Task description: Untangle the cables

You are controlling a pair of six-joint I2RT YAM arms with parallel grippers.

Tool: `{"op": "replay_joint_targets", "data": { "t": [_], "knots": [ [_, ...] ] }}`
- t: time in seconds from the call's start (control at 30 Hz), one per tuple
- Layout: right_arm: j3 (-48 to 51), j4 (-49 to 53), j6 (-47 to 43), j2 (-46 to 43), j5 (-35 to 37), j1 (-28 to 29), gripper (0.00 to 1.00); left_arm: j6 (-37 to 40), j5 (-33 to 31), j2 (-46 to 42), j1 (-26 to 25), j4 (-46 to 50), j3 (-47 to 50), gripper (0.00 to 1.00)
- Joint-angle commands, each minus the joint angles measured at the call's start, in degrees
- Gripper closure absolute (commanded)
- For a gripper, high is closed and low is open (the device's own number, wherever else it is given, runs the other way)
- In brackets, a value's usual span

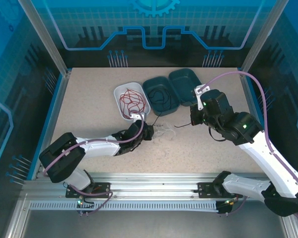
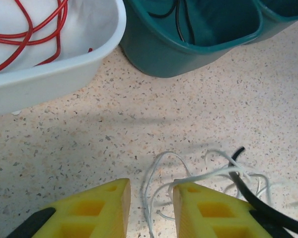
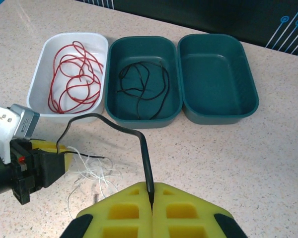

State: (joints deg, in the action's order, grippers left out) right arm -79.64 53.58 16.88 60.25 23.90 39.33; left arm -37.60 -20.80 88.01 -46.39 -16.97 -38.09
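The red cable (image 3: 72, 74) lies coiled in the white tray (image 3: 43, 49), also seen as red cable (image 1: 130, 100). A thin black cable (image 3: 141, 87) rests in the middle teal tray (image 3: 114, 106). A whitish-grey cable (image 2: 164, 168) lies tangled on the table, whitish-grey cable (image 3: 89, 171). My left gripper (image 2: 151, 208) is open and low over it, with white loops between its fingers. My right gripper (image 3: 152, 196) is shut on a black cable (image 3: 144, 148) that arcs left toward the left gripper (image 1: 150, 132) and crosses its right finger (image 2: 213, 213).
A second teal tray (image 3: 246, 106) stands empty at the right, beside the middle one. The three trays (image 1: 185, 74) line the table's far middle. Blue walls (image 1: 54, 106) and metal posts edge the speckled table.
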Motion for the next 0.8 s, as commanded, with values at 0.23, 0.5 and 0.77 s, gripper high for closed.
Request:
{"op": "replay_joint_targets", "data": {
  "t": [0.23,0.5,0.77],
  "knots": [
    [-2.35,-0.58,0.55,-2.34,2.97,0.50,1.00,-1.18,0.52,3.31,0.05,0.65,0.56,0.77],
    [-5.13,-0.53,0.69,-3.00,1.78,0.48,1.00,0.08,3.11,3.37,0.05,-1.25,1.06,0.74],
    [-3.98,-3.42,2.57,-3.21,-1.05,0.34,1.00,9.84,20.61,-0.49,-0.10,-23.97,6.02,0.26]
  ]
}}
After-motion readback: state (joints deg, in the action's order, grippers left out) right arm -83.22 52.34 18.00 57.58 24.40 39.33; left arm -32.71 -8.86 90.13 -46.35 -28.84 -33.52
